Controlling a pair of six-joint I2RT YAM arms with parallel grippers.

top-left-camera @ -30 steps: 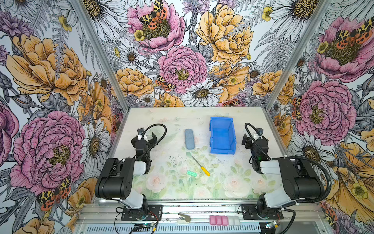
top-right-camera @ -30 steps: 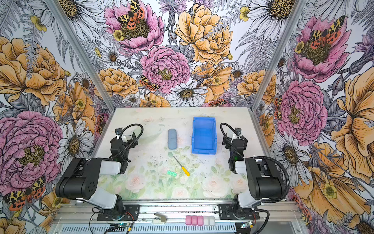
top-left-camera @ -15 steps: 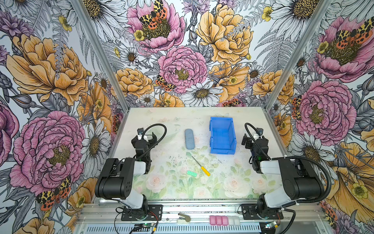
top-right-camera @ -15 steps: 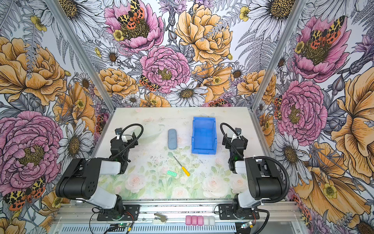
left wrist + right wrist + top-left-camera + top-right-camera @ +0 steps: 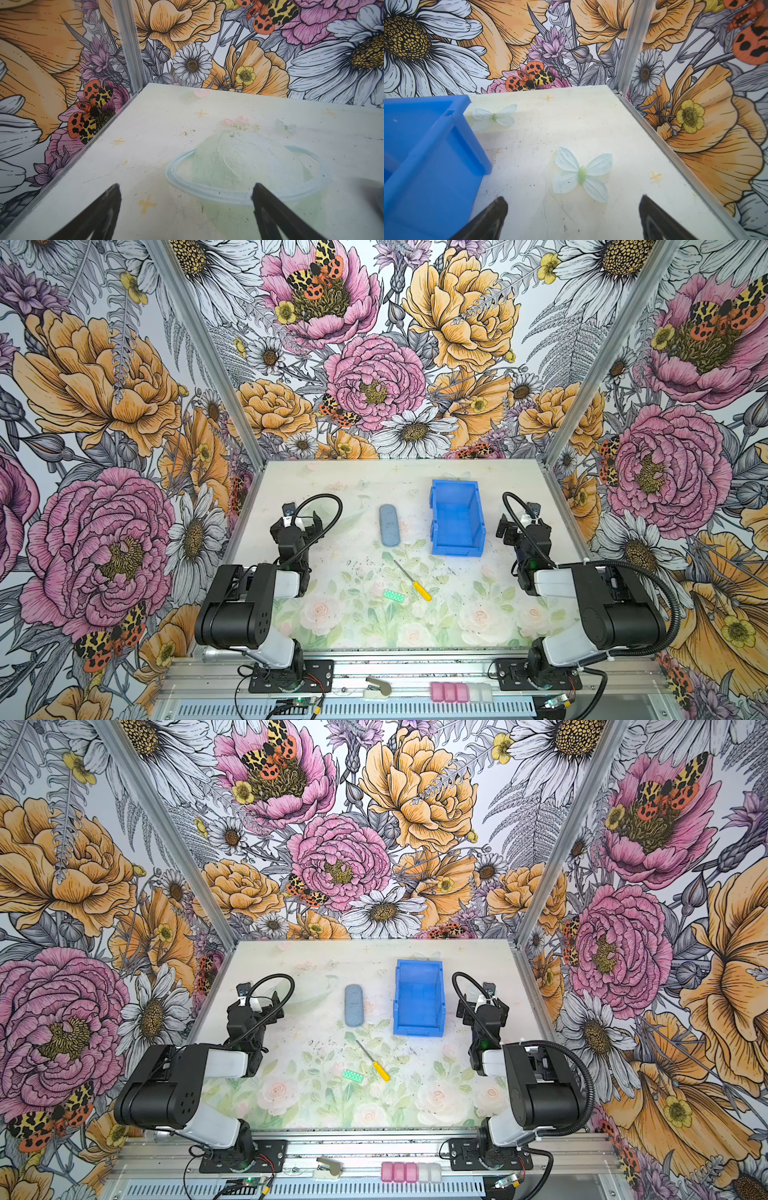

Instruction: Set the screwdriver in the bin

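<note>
The screwdriver (image 5: pixel 415 584) (image 5: pixel 375 1063), slim with a yellow handle, lies flat on the table near the middle, just in front of the bin, and nothing touches it. The bright blue bin (image 5: pixel 455 549) (image 5: pixel 417 1029) stands behind it and looks empty; its side wall (image 5: pixel 425 158) fills part of the right wrist view. My left gripper (image 5: pixel 298 519) (image 5: pixel 186 187) rests at the table's left side, open, with bare table between its fingers. At the right side, beside the bin, my right gripper (image 5: pixel 517 523) (image 5: pixel 572 199) is open and holds nothing.
A grey-blue oblong case (image 5: pixel 389 525) (image 5: pixel 353 1005) lies left of the bin. A small green studded brick (image 5: pixel 393 595) (image 5: pixel 353 1075) sits just left of the screwdriver's handle. Flower-printed walls with aluminium corner posts (image 5: pixel 128 45) (image 5: pixel 631 41) close off three sides of the table.
</note>
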